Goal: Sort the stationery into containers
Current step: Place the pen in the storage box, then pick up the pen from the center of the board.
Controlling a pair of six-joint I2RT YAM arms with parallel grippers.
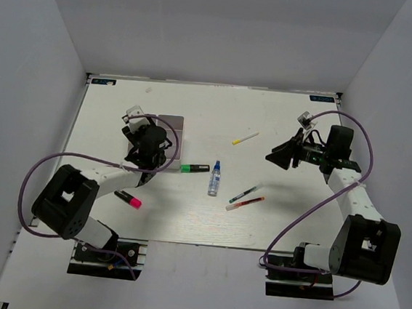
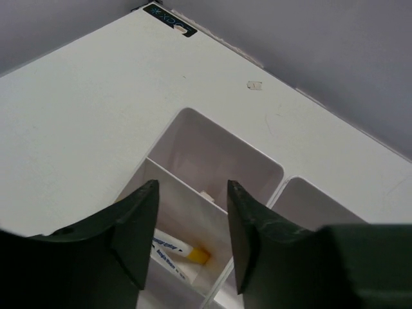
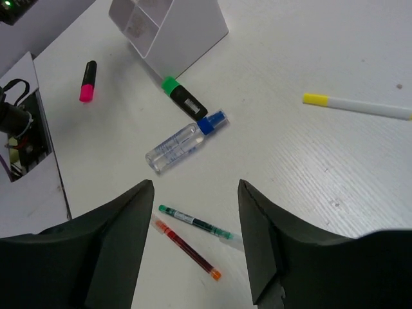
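Note:
The containers are one white divided tray (image 1: 174, 124), partly covered by my left gripper (image 1: 151, 142). In the left wrist view the left gripper (image 2: 192, 188) hangs open above a compartment of the tray (image 2: 281, 170), where a yellow-ended white pen (image 2: 187, 253) lies. My right gripper (image 1: 281, 158) is open too, raised over the table. Below the right gripper (image 3: 195, 185) lie a green pen (image 3: 193, 222) and a red pen (image 3: 185, 247). Farther off are the blue-capped clear tube (image 3: 177, 147), the green highlighter (image 3: 183, 96), the pink-capped marker (image 3: 87, 80) and a yellow-ended pen (image 3: 357, 105).
From above, the highlighter (image 1: 195, 168) lies just right of the tray, the tube (image 1: 215, 179) mid-table, the pink-capped marker (image 1: 127, 199) near the left arm's base link. White walls enclose the table on three sides. Purple cables loop beside both arms.

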